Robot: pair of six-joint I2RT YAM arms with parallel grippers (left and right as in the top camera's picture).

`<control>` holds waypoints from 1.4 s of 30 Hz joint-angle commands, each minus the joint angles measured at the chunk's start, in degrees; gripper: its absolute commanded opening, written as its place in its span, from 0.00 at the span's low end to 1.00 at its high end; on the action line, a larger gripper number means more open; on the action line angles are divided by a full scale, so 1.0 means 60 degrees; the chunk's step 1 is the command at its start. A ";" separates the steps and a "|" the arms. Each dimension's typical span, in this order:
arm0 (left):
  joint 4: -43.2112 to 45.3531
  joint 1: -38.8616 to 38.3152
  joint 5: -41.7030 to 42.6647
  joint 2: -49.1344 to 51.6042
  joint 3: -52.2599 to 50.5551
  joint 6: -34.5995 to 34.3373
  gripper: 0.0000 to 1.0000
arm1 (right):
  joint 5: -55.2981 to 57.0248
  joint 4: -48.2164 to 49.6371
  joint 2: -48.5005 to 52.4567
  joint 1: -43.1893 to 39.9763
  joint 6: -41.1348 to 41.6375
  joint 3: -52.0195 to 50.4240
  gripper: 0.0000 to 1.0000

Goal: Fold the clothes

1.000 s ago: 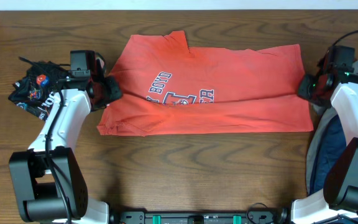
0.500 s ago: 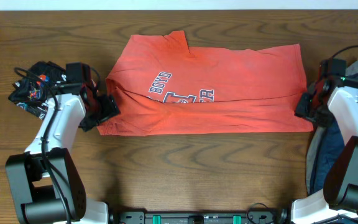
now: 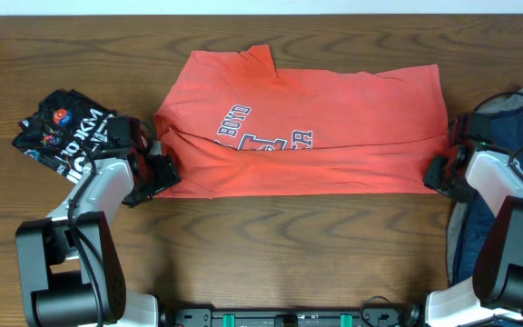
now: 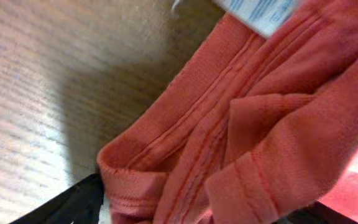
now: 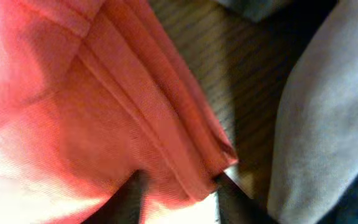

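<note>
- We are closing our left gripper (image 3: 159, 174) on the red shirt (image 3: 334, 118) at its near-left hem, the folds bunching between the fingers (image 4: 61, 208).
- We are closing our right gripper (image 3: 436, 173) on the shirt's near-right corner.
- The red shirt is lying spread across the table (image 3: 289, 254), lettering up.
- A black shirt (image 3: 66, 136) is lying crumpled at far left, and navy and grey clothes (image 3: 516, 123) are lying heaped at far right.

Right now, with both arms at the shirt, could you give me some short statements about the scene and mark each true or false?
1. The red shirt lies with its lettering facing up. True.
2. The left gripper is at the shirt's far edge. False: it is at the near left corner.
3. A black printed shirt lies left of the red one. True.
4. The right gripper hangs over bare table. False: red fabric lies between its fingers.
</note>
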 commanded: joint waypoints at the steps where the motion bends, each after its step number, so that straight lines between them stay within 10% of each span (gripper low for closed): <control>1: 0.0051 0.0022 -0.0102 -0.0055 -0.0310 -0.0113 0.74 | 0.0251 -0.0102 0.0091 -0.0091 0.0102 -0.0328 0.20; 10: -0.0120 0.0026 -0.0113 -0.0055 -0.0328 -0.0106 0.06 | 0.0255 -0.0310 0.0091 -0.0091 0.0098 -0.0328 0.04; 27: -0.3614 0.1432 -0.1486 -0.0521 -0.0324 -0.1239 0.08 | 0.0084 -0.2728 0.0087 -0.0080 0.0251 -0.0328 0.01; 31: -0.3690 0.1424 -0.0612 -0.0525 -0.0277 -0.0954 0.37 | -0.0197 -0.2699 0.0051 -0.0080 0.0248 -0.0193 0.14; 35: -0.4091 0.1424 -0.0452 -0.0732 0.0142 -0.0958 0.40 | -0.0539 -0.3144 0.0000 -0.0080 0.0244 0.0408 0.37; 42: -0.4415 0.1362 -0.0313 -0.2160 0.0743 -0.0954 0.43 | -0.0729 -0.4233 -0.0372 -0.0062 0.0131 0.1829 0.42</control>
